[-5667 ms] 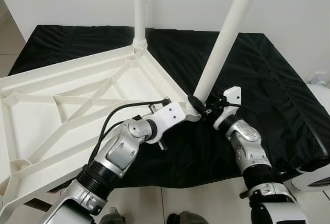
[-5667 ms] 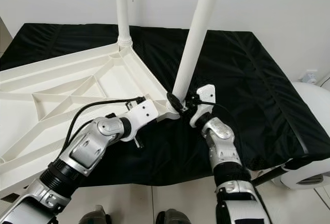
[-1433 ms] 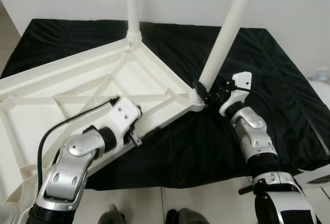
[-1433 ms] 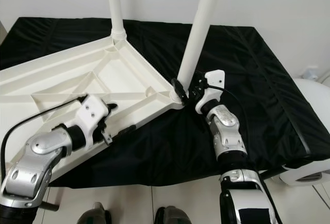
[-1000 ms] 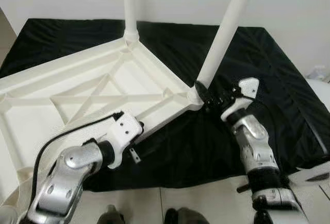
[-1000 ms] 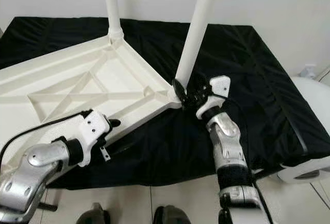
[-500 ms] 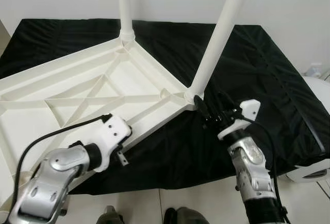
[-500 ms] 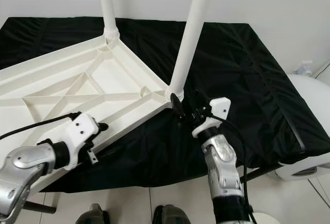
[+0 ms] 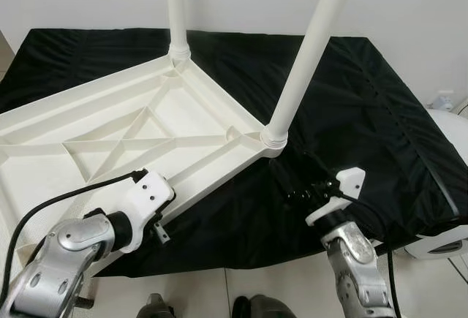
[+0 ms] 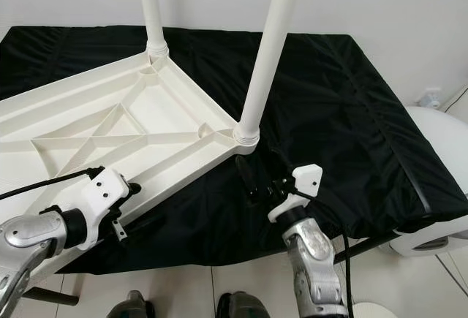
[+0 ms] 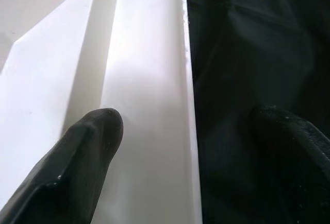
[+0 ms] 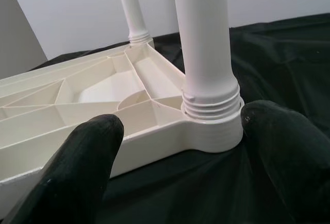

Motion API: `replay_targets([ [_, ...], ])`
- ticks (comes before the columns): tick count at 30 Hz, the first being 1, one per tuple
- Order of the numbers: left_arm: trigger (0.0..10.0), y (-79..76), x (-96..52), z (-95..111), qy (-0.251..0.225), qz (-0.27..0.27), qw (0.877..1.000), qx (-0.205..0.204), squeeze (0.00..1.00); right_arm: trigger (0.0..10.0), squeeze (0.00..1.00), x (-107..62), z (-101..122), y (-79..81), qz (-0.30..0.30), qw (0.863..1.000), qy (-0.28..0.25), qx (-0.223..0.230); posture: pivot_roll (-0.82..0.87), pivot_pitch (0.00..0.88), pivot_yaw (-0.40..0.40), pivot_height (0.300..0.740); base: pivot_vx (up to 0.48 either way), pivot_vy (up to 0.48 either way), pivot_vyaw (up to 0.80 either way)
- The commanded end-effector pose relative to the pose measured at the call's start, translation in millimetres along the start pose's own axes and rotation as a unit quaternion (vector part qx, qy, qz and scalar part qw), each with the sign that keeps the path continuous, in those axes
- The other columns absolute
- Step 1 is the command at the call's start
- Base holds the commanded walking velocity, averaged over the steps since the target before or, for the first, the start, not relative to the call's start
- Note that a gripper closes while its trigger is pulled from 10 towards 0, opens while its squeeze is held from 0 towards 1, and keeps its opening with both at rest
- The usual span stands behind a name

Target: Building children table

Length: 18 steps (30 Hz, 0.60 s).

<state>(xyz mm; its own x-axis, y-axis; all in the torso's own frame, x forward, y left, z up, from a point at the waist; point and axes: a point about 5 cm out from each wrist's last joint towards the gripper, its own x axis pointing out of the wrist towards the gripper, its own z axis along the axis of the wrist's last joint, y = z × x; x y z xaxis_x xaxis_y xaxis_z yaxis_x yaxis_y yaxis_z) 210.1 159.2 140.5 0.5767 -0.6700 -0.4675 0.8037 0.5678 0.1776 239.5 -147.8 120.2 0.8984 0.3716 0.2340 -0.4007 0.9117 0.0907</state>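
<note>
A white plastic children's table lies upside down on a surface draped in black cloth, its ribbed underside facing up. Two white legs stand in its corner sockets: the near leg rises at a slant from the corner closest to the right arm, and the far leg stands upright at the corner by the wall.

The right gripper sits over the black cloth with its jaws spread wide and holding nothing. In the right wrist view the threaded base of the near leg and its socket lie straight ahead between the two fingers, a little beyond their tips and not touched by either. The far leg shows farther off behind it. From the head views the gripper is just short of that corner, apart from it.

The left gripper is at the table's long near edge, well along the rim from the near leg. Its jaws are open and straddle the rim: one finger lies over the white rim on the inner side, the other over the black cloth on the outer side. Whether the fingers press on the rim cannot be told.

A rounded white object sits beyond the cloth's edge, off to the right arm's outer side.
</note>
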Motion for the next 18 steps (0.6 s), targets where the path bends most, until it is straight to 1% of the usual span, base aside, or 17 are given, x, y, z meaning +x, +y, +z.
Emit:
replay_targets([
  [1,6.7,-4.4,-1.0,-0.8,0.001,-0.019,1.000,-0.007,0.00,10.0,0.00,-1.4,0.9,-0.6,-0.002,1.000,0.006,-0.006,0.02,0.062,-0.071,0.740,0.000,0.000,0.00],
  [2,1.2,-4.5,-1.5,-0.4,0.000,-0.019,1.000,-0.007,0.00,10.0,0.00,-1.5,1.1,-0.6,-0.002,1.000,0.006,-0.006,0.02,0.063,-0.071,0.740,0.000,0.000,0.00],
  [3,1.2,-4.5,-1.5,-0.4,0.000,-0.019,1.000,-0.007,0.00,10.0,0.00,-1.5,1.1,-0.6,-0.002,1.000,0.006,-0.006,0.02,0.063,-0.071,0.740,0.000,0.000,0.00],
  [4,0.0,-4.7,-1.8,-0.2,-0.001,-0.020,1.000,-0.008,0.00,10.0,0.00,-1.9,1.4,-0.4,-0.003,1.000,0.007,-0.006,0.02,0.064,-0.072,0.740,0.000,0.000,0.00],
  [10,0.0,-6.1,-4.0,0.8,-0.007,-0.019,1.000,-0.017,0.00,10.0,0.00,-4.0,1.6,0.2,-0.003,1.000,0.011,-0.006,0.01,0.065,-0.076,0.740,0.000,0.000,0.00],
  [18,0.0,-4.5,-3.6,1.7,-0.008,-0.011,1.000,-0.016,0.00,10.0,0.00,-4.9,2.2,0.2,-0.004,1.000,0.015,-0.007,0.01,0.067,-0.078,0.740,0.000,0.000,0.00],
])
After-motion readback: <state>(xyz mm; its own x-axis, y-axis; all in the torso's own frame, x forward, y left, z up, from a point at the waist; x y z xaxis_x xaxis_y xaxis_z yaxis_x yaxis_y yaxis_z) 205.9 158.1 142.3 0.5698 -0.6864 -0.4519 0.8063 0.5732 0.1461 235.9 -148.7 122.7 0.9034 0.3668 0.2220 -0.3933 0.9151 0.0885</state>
